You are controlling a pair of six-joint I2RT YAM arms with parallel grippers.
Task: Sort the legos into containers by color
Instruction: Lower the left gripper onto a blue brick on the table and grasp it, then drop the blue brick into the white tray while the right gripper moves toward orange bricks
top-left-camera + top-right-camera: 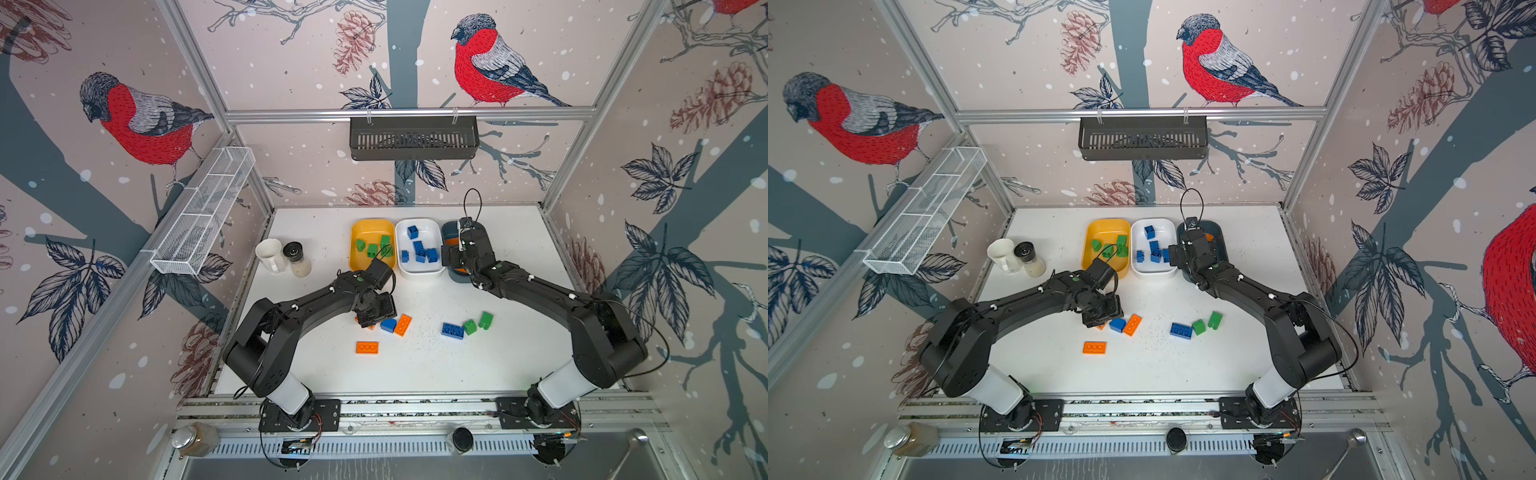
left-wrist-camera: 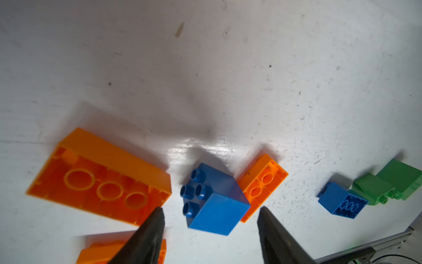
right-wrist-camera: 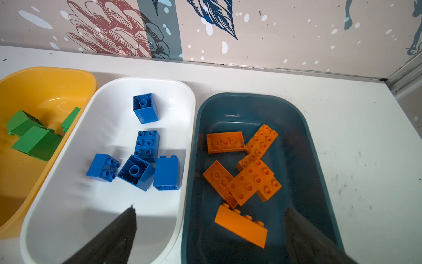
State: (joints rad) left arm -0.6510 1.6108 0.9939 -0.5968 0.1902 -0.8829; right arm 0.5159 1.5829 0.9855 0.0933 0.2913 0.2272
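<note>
My left gripper point(image 2: 211, 208) hangs open low over the table, its fingers point(image 2: 153, 230) on either side of a blue lego point(image 2: 214, 201) lying on its side, not touching it. Orange legos point(image 2: 100, 173) point(image 2: 262, 185) flank that brick. In both top views this gripper point(image 1: 376, 321) covers part of an orange lego. More loose legos lie on the table: orange point(image 1: 367, 347), blue point(image 1: 453, 331), two green point(image 1: 470, 326). My right gripper point(image 3: 210, 208) is open and empty over the teal container point(image 3: 303, 128), which holds several orange legos point(image 3: 242, 228). The white container point(image 3: 68, 194) holds blue ones, the yellow container point(image 3: 45, 75) green ones.
A white mug point(image 1: 269, 255) and a black-lidded jar point(image 1: 296, 258) stand left of the yellow container point(image 1: 358, 259). A white mesh basket point(image 1: 203, 216) hangs on the left wall, a black basket point(image 1: 413, 137) on the back wall. Another jar point(image 1: 195, 438) sits by the front rail.
</note>
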